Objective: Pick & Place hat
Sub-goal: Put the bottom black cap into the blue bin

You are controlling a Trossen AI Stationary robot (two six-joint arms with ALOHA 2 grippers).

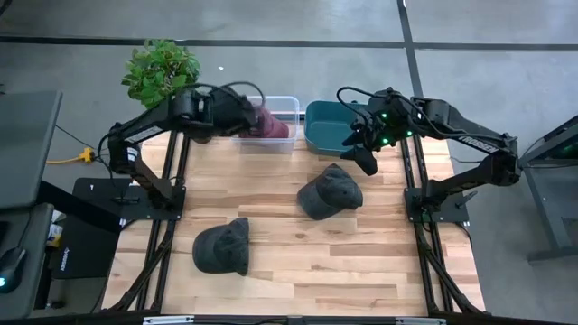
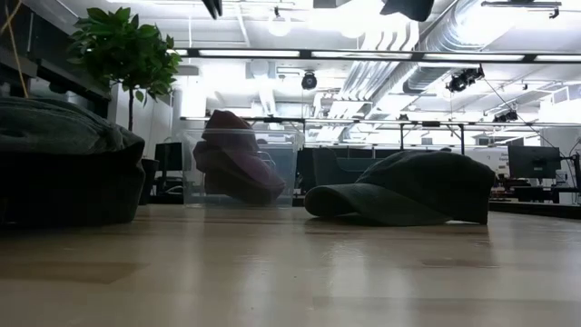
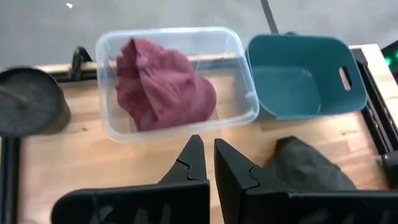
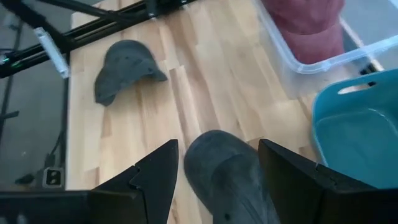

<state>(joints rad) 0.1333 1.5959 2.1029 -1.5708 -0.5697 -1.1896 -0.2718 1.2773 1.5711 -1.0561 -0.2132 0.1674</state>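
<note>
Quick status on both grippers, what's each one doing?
Left gripper: shut, holding nothing, above the clear bin.
Right gripper: open, holding nothing, above the dark cap.

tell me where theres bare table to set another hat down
Free: the near-right stretch of the wooden table, between the near dark cap and the table's right edge, and the left side beyond that cap. The teal bin is empty. Crowded: the far edge, where the clear bin holds a maroon hat and the open right gripper hovers over the second dark cap.
</note>
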